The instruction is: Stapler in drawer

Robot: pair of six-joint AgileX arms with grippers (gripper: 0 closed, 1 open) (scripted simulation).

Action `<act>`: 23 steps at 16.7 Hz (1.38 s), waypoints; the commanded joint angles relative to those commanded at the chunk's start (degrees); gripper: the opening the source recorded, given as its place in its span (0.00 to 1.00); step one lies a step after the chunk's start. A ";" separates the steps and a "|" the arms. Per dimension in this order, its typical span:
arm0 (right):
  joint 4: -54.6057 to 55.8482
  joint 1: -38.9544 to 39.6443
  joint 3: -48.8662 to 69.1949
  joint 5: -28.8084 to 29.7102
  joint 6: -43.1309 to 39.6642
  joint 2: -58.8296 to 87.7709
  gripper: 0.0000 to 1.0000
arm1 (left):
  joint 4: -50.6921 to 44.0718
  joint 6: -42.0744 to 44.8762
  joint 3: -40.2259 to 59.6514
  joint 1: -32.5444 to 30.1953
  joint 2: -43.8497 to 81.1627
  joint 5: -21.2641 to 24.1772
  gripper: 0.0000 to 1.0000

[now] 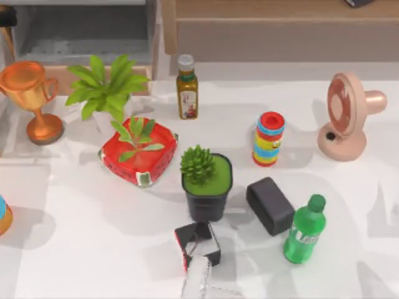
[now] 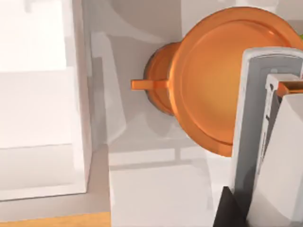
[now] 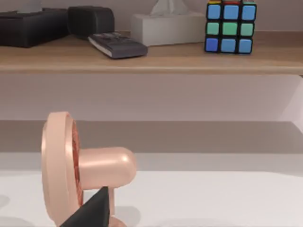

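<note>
The drawer [image 1: 37, 43] stands open at the table's far left, showing its grey floor behind its tan front panel [image 1: 59, 78]. In the left wrist view the white stapler [image 2: 253, 123], with a grey slit down its side, rises close to the camera. My left gripper [image 2: 236, 213] is shut on it, with one dark finger [image 2: 226, 210] showing at its base. Behind the stapler are the orange trophy [image 2: 208, 80] and a white cabinet wall [image 2: 80, 94]. A dark part of my right gripper [image 3: 90, 213] hangs in front of the pink fan [image 3: 61, 165].
The table holds an orange trophy [image 1: 28, 93], two leafy plants [image 1: 103, 87], a red watermelon pot [image 1: 140, 156], an oil bottle [image 1: 187, 87], a black succulent pot [image 1: 206, 184], a striped ring stack [image 1: 269, 138], a black box [image 1: 269, 204], a green bottle [image 1: 305, 230] and a fan [image 1: 346, 115]. A brown shelf [image 1: 280, 25] spans the back.
</note>
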 joint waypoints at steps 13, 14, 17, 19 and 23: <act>0.00 0.00 0.00 0.00 0.00 0.00 1.00 | -11.03 10.64 39.72 14.01 37.83 -6.58 0.00; 0.00 0.00 0.00 0.00 0.00 0.00 1.00 | -12.38 11.74 41.03 13.88 39.69 -7.30 0.00; 0.00 0.00 0.00 0.00 0.00 0.00 1.00 | -15.33 13.90 43.04 13.46 42.43 -8.79 0.00; 0.00 0.00 0.00 0.00 0.00 0.00 1.00 | -15.50 14.02 43.13 13.44 42.54 -8.87 0.00; 0.00 0.00 0.00 0.00 0.00 0.00 1.00 | -15.26 14.04 42.88 13.60 42.59 -8.87 0.00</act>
